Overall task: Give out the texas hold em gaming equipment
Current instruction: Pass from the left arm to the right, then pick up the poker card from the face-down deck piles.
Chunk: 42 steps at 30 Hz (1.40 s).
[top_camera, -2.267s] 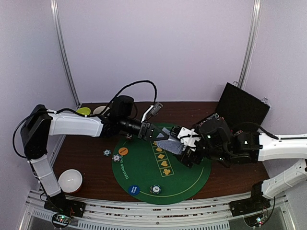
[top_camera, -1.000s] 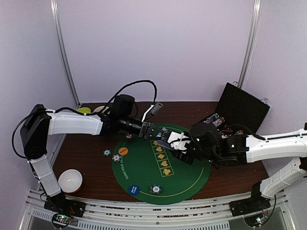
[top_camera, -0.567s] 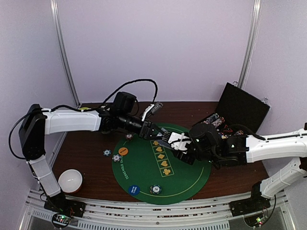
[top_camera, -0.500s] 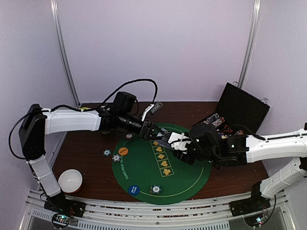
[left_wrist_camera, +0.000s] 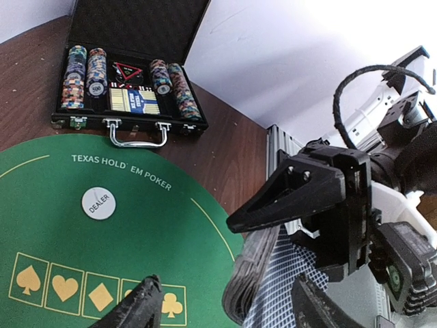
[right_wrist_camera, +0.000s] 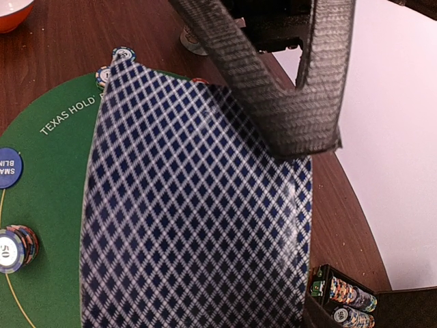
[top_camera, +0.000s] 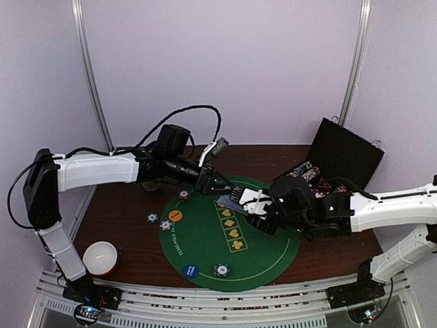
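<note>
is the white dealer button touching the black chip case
Apart. The left wrist view shows green mat and bare table between the dealer button and the chip case.

On or beside the green mat I count three button discs, orange disc, blue disc and white disc, what look like four small chip piles, one deck of cards, one chip case beyond it, one bowl off its near-left edge.

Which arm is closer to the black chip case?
Right. The right arm, holding the cards, lies just in front of the case; the left arm ends farther left, over the mat.
</note>
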Tool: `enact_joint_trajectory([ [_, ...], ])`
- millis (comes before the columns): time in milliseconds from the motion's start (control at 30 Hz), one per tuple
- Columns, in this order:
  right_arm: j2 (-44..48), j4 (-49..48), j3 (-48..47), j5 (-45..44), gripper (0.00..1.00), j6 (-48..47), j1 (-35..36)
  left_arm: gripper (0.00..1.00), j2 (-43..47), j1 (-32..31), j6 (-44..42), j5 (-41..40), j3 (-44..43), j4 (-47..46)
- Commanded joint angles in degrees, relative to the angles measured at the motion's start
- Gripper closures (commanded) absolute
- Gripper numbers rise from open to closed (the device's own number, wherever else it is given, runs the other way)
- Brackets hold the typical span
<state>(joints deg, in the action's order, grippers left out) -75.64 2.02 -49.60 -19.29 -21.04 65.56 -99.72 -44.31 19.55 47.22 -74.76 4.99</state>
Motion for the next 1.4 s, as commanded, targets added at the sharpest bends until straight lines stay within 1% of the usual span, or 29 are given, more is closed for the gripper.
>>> enact_joint_trajectory([
  [0, 1.4, 0.0, -0.2, -1.0, 0.5, 0.3, 0.3, 0.33, 2.6, 1.2, -1.7, -2.5, -1.9, 1.7],
  [100, 1.4, 0.1, -0.1, -1.5, 0.5, 0.2, 0.3, 0.34, 3.1, 1.2, -2.9, -3.0, -2.8, 4.9],
  [233, 1.3, 0.0, -0.1, -1.7, 0.51, 0.2, 0.3, 0.42, 3.6, 1.3, -3.0, -3.3, -3.0, 8.4],
  [333, 1.2, 0.1, 0.0, -1.7, 0.51, 0.1, 0.3, 0.48, 4.3, 1.3, -2.2, -1.8, -2.5, 8.7],
  [467, 1.3, 0.2, 0.1, -1.8, 0.51, 0.2, 0.3, 0.53, 5.4, 1.3, -2.0, -2.2, -1.8, 8.7],
  [600, 1.4, 0.2, 0.2, -1.8, 0.51, 0.0, 0.3, 0.6, 5.2, 1.2, -1.2, -1.0, -1.4, 8.7],
  [800, 1.5, 0.3, 0.1, -1.8, 0.51, -0.1, 0.3, 0.6, 5.0, 1.2, -1.3, -2.2, -0.5, 9.6],
  [900, 1.4, 0.4, 0.1, -1.9, 0.51, -0.1, 0.3, 0.61, 4.8, 1.0, -1.3, -1.6, -0.5, 9.7],
  [1200, 1.2, 0.2, -0.1, -2.1, 0.51, -0.7, 0.3, 0.75, 4.6, 0.2, -2.1, -0.6, -0.8, 9.7],
  [1367, 0.9, 0.3, -0.2, -2.1, 0.52, -1.2, 0.3, 0.76, 3.8, 0.0, -2.0, 0.0, -0.9, 9.7],
])
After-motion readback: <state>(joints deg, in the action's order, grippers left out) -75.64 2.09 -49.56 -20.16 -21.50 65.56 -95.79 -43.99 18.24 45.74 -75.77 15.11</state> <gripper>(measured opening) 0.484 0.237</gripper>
